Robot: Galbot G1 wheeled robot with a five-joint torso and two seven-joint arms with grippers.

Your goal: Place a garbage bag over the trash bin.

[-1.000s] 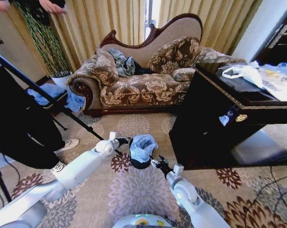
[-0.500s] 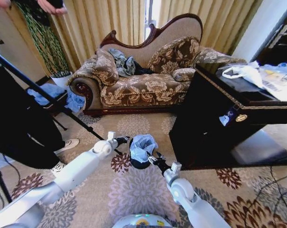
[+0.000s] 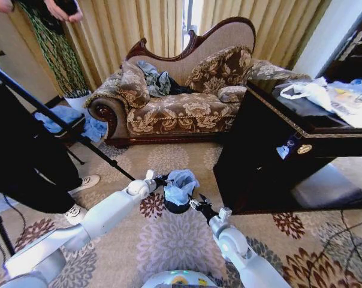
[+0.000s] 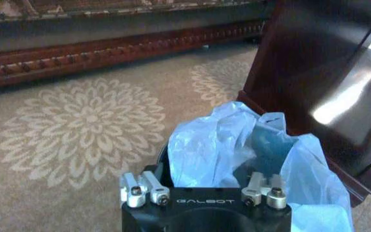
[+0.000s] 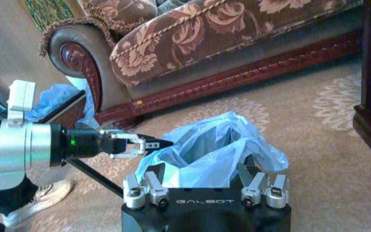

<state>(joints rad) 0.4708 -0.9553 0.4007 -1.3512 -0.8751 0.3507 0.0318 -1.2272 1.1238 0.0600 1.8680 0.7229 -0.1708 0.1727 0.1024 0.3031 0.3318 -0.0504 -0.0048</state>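
Note:
The trash bin is a small black cylinder standing on the patterned carpet just ahead of me. The garbage bag, crinkly pale blue plastic, sits bunched in and over its mouth. From the left, my left gripper reaches the bag's rim. Seen from the right wrist, this left gripper has its fingers opening at the bag's edge. My right gripper is pressed against the bin's right side, where the bag folds down over its front. In the left wrist view the bag billows open.
A dark wooden cabinet stands close on the right, with a white plastic bag on top. The floral sofa is behind. A tripod leg crosses at left, near a person's shoe and a blue cloth heap.
My left arm has pushed a little to the right, closer to the bag's rim. The right gripper has shifted slightly along the bin's right side. The bag looks a bit more gathered.

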